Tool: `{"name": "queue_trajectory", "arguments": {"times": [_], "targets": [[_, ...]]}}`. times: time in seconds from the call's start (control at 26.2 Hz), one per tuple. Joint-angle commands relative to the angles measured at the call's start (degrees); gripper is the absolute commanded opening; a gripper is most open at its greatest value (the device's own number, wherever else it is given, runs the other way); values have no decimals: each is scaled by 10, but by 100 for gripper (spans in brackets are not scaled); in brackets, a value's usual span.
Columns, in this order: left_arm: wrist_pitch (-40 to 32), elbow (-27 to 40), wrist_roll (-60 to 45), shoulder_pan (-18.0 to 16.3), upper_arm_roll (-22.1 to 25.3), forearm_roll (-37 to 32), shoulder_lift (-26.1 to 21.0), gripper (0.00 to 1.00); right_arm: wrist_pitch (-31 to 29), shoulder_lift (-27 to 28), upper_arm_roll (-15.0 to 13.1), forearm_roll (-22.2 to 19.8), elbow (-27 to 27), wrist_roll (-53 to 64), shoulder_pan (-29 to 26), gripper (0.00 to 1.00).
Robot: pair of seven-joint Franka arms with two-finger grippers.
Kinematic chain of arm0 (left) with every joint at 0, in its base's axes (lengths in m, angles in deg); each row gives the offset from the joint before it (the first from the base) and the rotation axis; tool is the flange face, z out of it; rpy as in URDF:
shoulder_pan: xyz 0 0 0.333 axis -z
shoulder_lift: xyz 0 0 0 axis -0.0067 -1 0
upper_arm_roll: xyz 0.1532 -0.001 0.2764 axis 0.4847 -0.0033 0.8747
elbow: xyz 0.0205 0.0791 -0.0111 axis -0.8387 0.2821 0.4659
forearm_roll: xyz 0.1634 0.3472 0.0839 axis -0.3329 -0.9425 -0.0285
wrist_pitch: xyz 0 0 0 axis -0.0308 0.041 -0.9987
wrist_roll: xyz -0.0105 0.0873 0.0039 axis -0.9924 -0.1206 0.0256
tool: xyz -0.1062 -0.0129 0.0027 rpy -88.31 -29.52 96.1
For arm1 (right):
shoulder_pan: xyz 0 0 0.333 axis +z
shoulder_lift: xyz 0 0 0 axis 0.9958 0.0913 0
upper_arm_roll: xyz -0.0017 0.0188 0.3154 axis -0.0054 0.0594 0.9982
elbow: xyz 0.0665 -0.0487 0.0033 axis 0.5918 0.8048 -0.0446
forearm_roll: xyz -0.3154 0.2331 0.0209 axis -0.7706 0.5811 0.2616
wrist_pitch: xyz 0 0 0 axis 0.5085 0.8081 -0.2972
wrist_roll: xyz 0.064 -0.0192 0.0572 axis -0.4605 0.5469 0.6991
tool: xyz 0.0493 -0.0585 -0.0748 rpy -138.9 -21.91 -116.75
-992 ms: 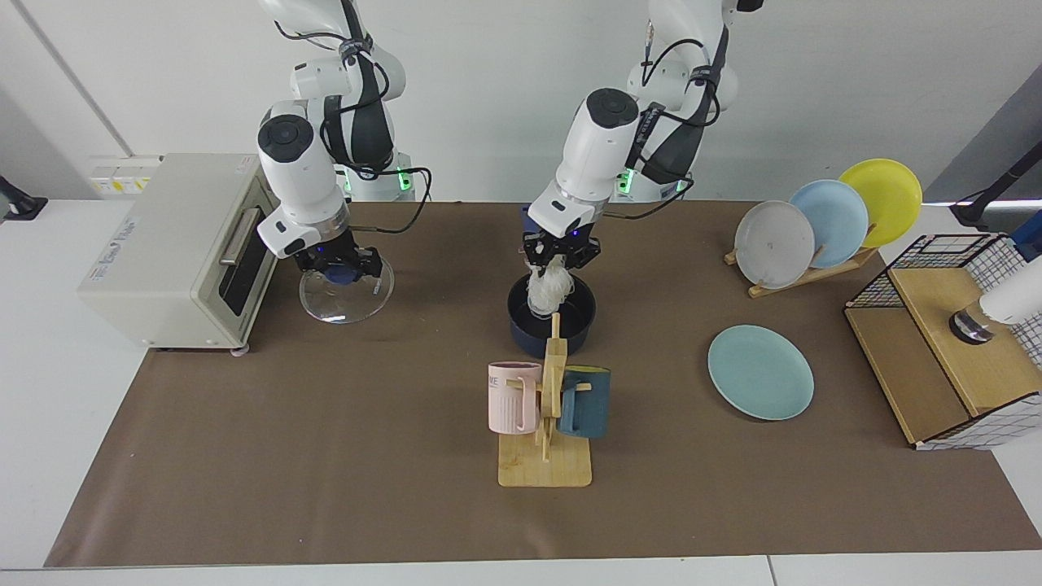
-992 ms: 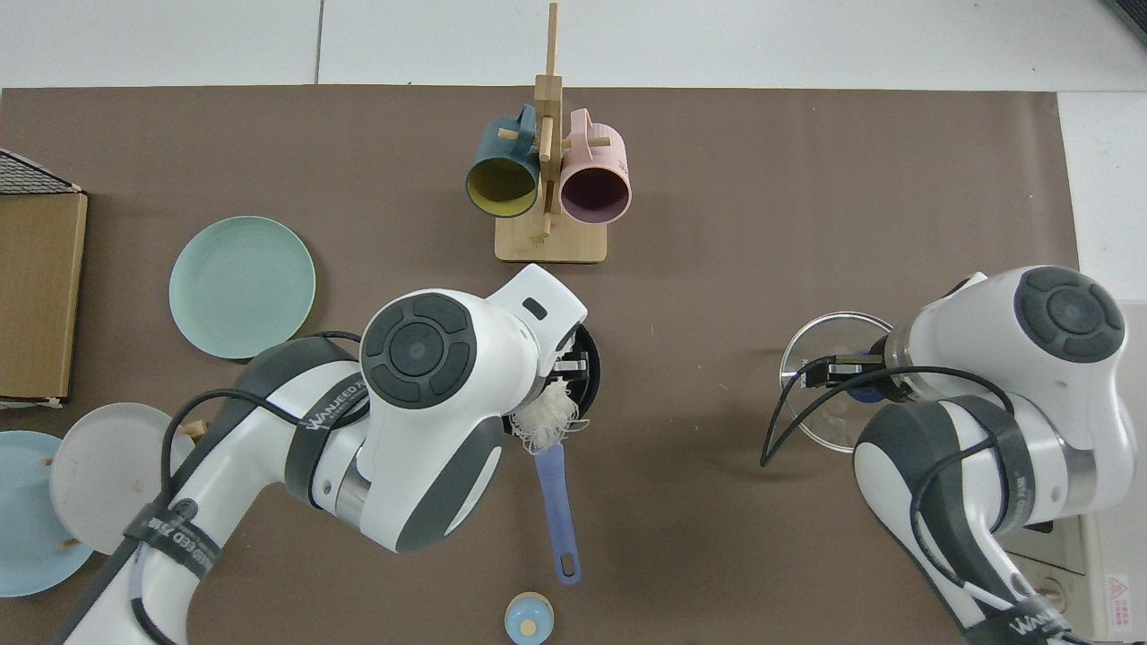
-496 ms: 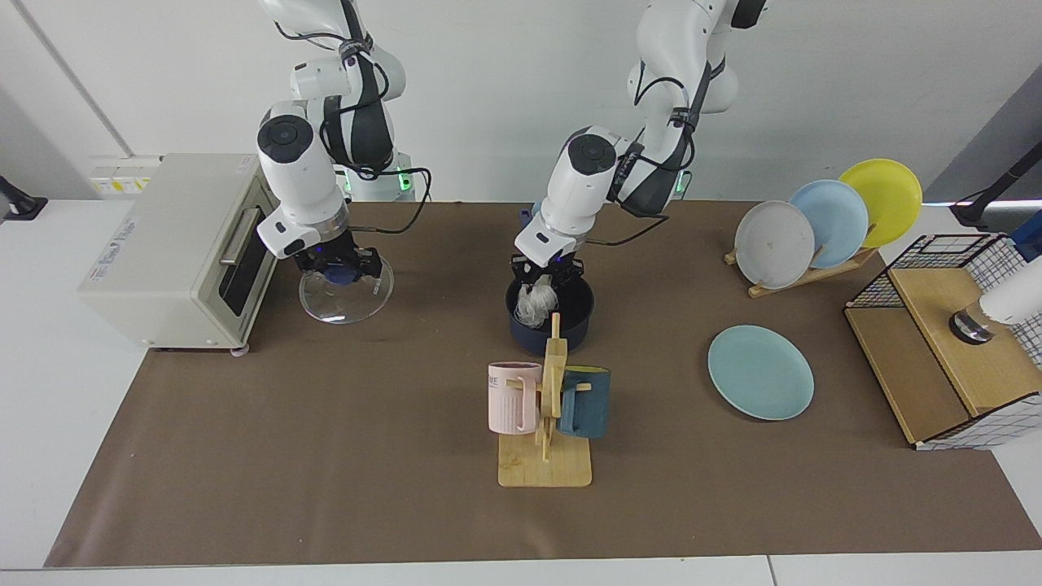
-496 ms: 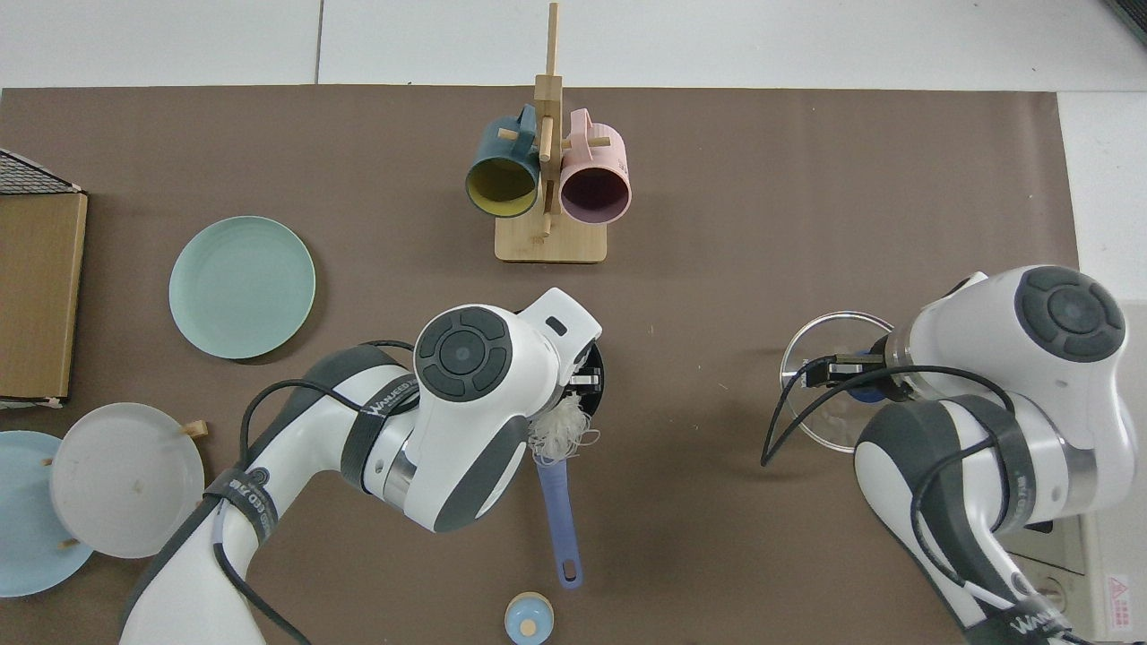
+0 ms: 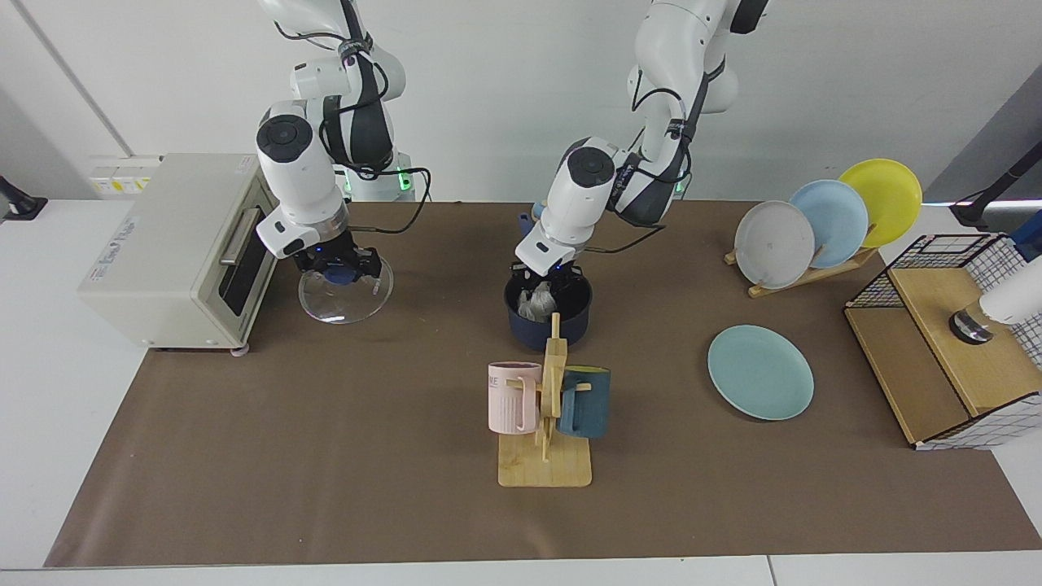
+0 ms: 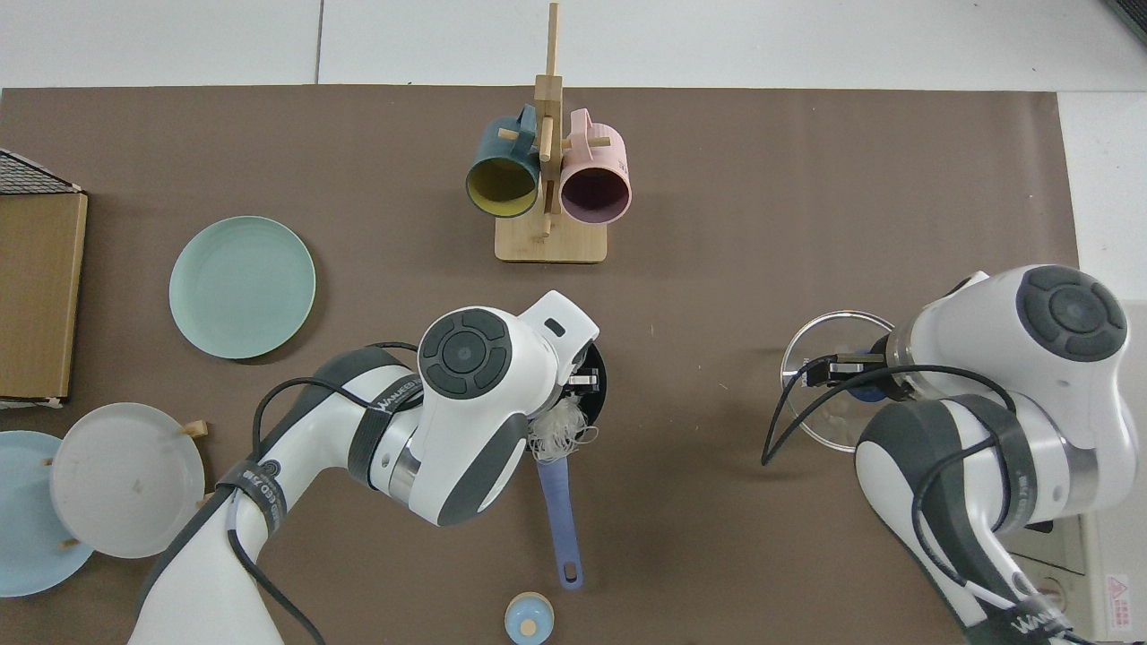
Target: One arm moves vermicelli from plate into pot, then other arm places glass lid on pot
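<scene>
Brown desk mat carries everything; left gripper (image 5: 544,281) sits low inside the pot (image 5: 549,313) mid-desk, fingers clamped on the vermicelli (image 5: 537,303); plate (image 5: 760,372) bare; right gripper (image 5: 338,267), toaster-side, pinches the glass lid (image 5: 345,295) knob, well apart from pot.

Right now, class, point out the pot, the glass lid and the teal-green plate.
pot (image 5: 570,325): facing view, on its dark outer wall.
glass lid (image 5: 346,303): facing view, on the clear glass below the knob.
teal-green plate (image 6: 242,287): top view, on its bare centre.
</scene>
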Motion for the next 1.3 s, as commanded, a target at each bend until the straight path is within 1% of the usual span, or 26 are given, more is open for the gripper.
{"name": "queue_trajectory", "arguments": {"times": [0.0,0.19,0.27,0.38,0.46,0.57,0.76,0.92,1.03,1.14,1.26], "targets": [[5,2,-3,4,3,2,4,100,7,2,4,-4,-10,14,-8,29],[4,-14,0,-1,10,2,4,100,7,2,4,-3,-10,14,-8,29],[-2,-21,0,-9,12,2,6,100,7,2,4,-3,-10,13,-8,29],[-44,-50,3,-29,12,2,11,100,6,2,4,-2,-10,13,-8,29],[-89,-86,3,-45,10,1,12,100,6,2,4,0,-10,12,-7,30],[-142,-141,-3,-49,12,2,12,100,6,2,5,5,-11,6,-1,29],[-186,-180,-4,-57,12,2,16,100,7,1,10,6,-12,-32,19,30],[-226,-193,-4,-65,18,-2,47,100,8,1,11,4,-17,-84,48,30],[-250,-193,3,-94,12,-3,77,100,7,1,11,5,-20,-106,67,30],[-275,-193,12,-114,14,-3,111,100,8,2,11,6,-30,-132,80,29],[-292,-192,34,-136,12,-4,126,100,7,6,11,7,-37,-165,102,29]]}}
